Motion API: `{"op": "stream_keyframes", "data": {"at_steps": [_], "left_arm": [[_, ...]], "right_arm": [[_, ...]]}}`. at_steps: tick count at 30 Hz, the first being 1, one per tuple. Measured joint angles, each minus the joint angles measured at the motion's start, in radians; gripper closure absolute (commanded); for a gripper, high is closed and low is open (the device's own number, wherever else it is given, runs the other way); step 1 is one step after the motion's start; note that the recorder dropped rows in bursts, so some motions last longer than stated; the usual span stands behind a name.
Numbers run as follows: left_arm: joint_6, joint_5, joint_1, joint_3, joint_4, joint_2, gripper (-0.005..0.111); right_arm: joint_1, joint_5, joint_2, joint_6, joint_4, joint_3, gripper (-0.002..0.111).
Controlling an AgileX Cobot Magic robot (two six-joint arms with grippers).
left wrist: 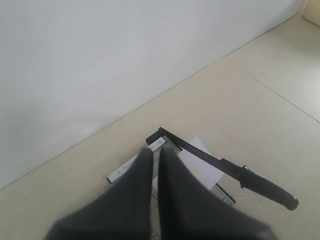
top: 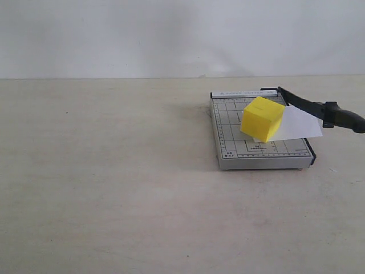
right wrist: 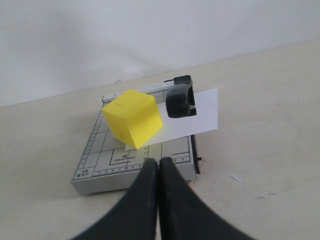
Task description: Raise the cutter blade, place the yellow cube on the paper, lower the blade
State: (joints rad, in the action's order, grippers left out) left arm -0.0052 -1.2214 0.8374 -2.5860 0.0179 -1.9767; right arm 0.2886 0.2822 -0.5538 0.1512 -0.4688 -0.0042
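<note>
The yellow cube (top: 262, 119) rests on the grey gridded cutter base (top: 228, 134), over the left part of the paper (top: 299, 124), and looks tilted. The white sheet sticks out past the base's right side under the cutter blade (top: 308, 105). The blade slants up from its hinge, and its thick handle (top: 345, 118) hangs beyond the base. My right gripper (right wrist: 159, 161) is shut and empty, short of the base's near edge, with the cube (right wrist: 132, 117) and the handle (right wrist: 179, 100) beyond it. My left gripper (left wrist: 156, 150) is shut and empty above the cutter and hides most of the cube. Neither arm shows in the exterior view.
The cutter stands at the right of a pale beige table (top: 114, 188). A white wall (top: 171, 34) runs behind it. A few small scraps (right wrist: 235, 177) lie on the table near the base.
</note>
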Motion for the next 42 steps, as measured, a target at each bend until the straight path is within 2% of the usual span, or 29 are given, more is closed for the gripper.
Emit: {"op": "stream_keyframes", "data": {"at_steps": [9,11,12,13,15,17,20,28,35,42], "left_arm": [[-0.039,0.004,0.000,0.000,0.046,0.000,0.102],[-0.023,0.098,0.000,-0.027,0.133,-0.018,0.102],[0.015,0.190,0.000,-0.096,0.231,-0.061,0.102],[0.038,0.215,0.000,-0.135,0.268,-0.085,0.102],[0.079,0.238,0.000,-0.329,0.378,-0.212,0.102],[0.097,0.232,0.000,-0.370,0.426,-0.280,0.102],[0.100,0.219,0.000,-0.372,0.442,-0.336,0.102],[0.109,0.231,0.002,-0.374,0.449,-0.328,0.102],[0.111,0.177,0.008,-0.376,0.461,-0.347,0.102],[0.175,0.311,0.075,-0.369,0.440,-0.351,0.102]], "right_arm": [[0.000,0.000,0.000,0.000,0.000,0.000,0.107],[0.000,0.000,0.000,0.000,0.000,0.000,0.107],[0.000,0.000,0.000,0.000,0.000,0.000,0.107],[0.000,0.000,0.000,0.000,0.000,0.000,0.107],[0.000,0.000,0.000,0.000,0.000,0.000,0.107],[0.000,0.000,0.000,0.000,0.000,0.000,0.107],[0.000,0.000,0.000,0.000,0.000,0.000,0.107],[0.000,0.000,0.000,0.000,0.000,0.000,0.107],[0.000,0.000,0.000,0.000,0.000,0.000,0.107],[0.000,0.000,0.000,0.000,0.000,0.000,0.107]]}}
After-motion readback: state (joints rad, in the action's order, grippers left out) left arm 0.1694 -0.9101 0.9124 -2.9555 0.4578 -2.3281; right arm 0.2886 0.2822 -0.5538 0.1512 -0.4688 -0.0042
